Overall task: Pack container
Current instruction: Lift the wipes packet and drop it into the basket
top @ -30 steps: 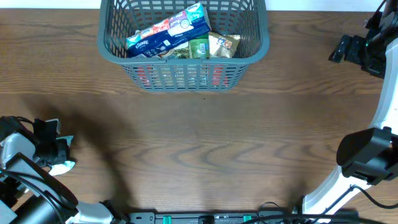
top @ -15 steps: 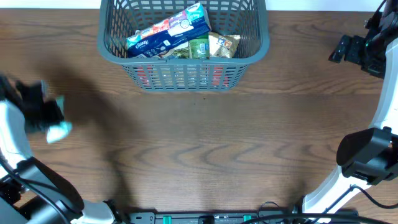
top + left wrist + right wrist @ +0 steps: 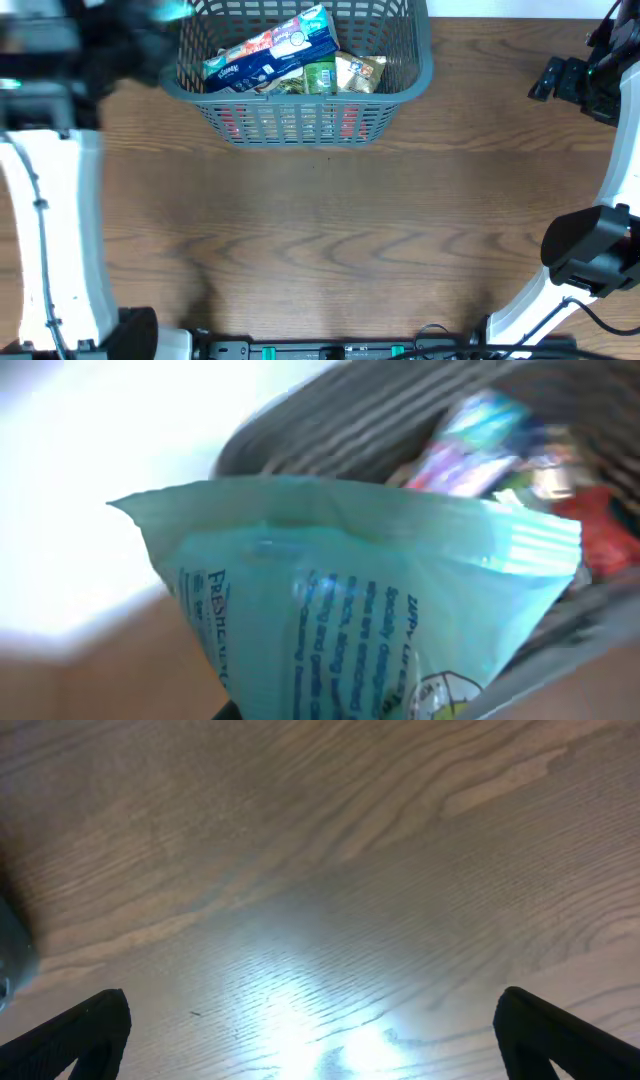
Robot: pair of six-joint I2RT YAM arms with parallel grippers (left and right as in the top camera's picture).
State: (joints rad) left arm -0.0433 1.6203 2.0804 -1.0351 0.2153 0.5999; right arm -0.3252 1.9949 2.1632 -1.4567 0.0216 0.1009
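Right now the left gripper [image 3: 162, 24], smeared with motion blur, is hovering at the container's [image 3: 400, 88] left rim and carrying a teal plastic packet [image 3: 360, 610]. In the left wrist view the packet is filling most of the frame and rising from the bottom edge, where the fingers are pinching its lower end; the fingers themselves are hiding behind it. Dark blue capitals beginning "FRESH" are showing on its face, and the smaller lines of print beside them are too blurred to read.

The container, a dark grey basket with lattice sides, is sitting on the wooden table [image 3: 320, 230], and the overhead view is cutting off its far side. Inside, a long blue tissue pack [image 3: 272, 48] is lying slanted across the top of the contents, and its white logo appears to read "Kleenex". A green packet [image 3: 320, 79] and a tan packet [image 3: 359, 72] are lying just beside it, toward the container's right side. Something red [image 3: 231, 120] is showing through the slots of the near wall.

Well to the right of the container, the right gripper [image 3: 315, 1025] is hanging over bare wood, its dark fingertips [image 3: 88, 1030] spreading wide apart and holding nothing.
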